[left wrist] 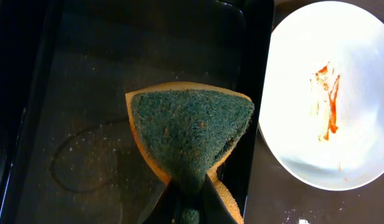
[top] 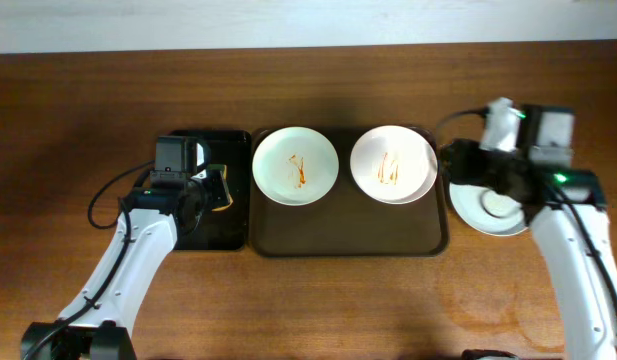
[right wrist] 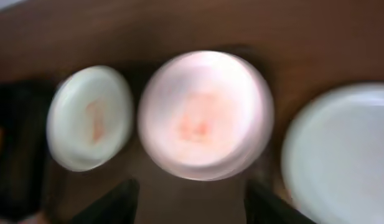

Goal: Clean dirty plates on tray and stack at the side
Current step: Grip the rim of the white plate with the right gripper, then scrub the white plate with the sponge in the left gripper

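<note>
Two white plates (top: 295,165) (top: 393,164) with orange-brown sauce streaks lie on the dark brown tray (top: 348,242). A pale grey-green plate (top: 493,208) lies on the table right of the tray, partly under my right arm. My left gripper (top: 220,188) is shut on a green-and-orange sponge (left wrist: 192,130) over the black tray, beside the left plate (left wrist: 328,93). My right gripper (top: 452,166) is open and empty above the tray's right edge. Its blurred wrist view shows its fingers (right wrist: 198,205) spread wide, with all three plates (right wrist: 91,118) (right wrist: 204,115) (right wrist: 341,155) below.
A smaller black tray (top: 203,236) stands against the brown tray's left side; it also shows in the left wrist view (left wrist: 86,93). The wooden table (top: 68,130) extends to both sides, with a white wall edge at the back.
</note>
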You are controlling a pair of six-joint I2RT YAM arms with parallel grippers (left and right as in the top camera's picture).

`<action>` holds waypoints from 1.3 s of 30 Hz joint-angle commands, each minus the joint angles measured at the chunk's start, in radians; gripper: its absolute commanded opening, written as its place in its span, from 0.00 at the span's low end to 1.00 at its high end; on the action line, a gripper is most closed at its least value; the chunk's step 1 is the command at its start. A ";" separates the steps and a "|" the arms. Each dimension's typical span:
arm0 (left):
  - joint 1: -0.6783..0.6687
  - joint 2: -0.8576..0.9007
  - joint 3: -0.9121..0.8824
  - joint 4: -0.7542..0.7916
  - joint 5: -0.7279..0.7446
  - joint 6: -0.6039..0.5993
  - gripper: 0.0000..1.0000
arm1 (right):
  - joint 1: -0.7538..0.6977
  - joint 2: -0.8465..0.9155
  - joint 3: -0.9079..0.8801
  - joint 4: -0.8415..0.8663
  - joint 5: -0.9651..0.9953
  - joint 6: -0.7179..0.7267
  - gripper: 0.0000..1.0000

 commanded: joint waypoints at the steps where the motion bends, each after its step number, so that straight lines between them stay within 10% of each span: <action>1: 0.004 -0.013 0.001 0.000 0.000 0.019 0.00 | 0.159 0.082 0.038 0.021 -0.024 -0.024 0.55; 19: 0.004 -0.013 0.001 -0.015 0.000 0.019 0.00 | 0.467 0.600 0.037 0.377 0.132 0.422 0.36; 26: 0.004 -0.013 0.001 -0.015 0.011 0.019 0.00 | 0.467 0.630 0.037 0.320 0.126 0.434 0.11; 39: -0.172 0.035 0.001 0.108 0.301 -0.016 0.00 | 0.466 0.630 0.037 0.183 0.137 0.388 0.04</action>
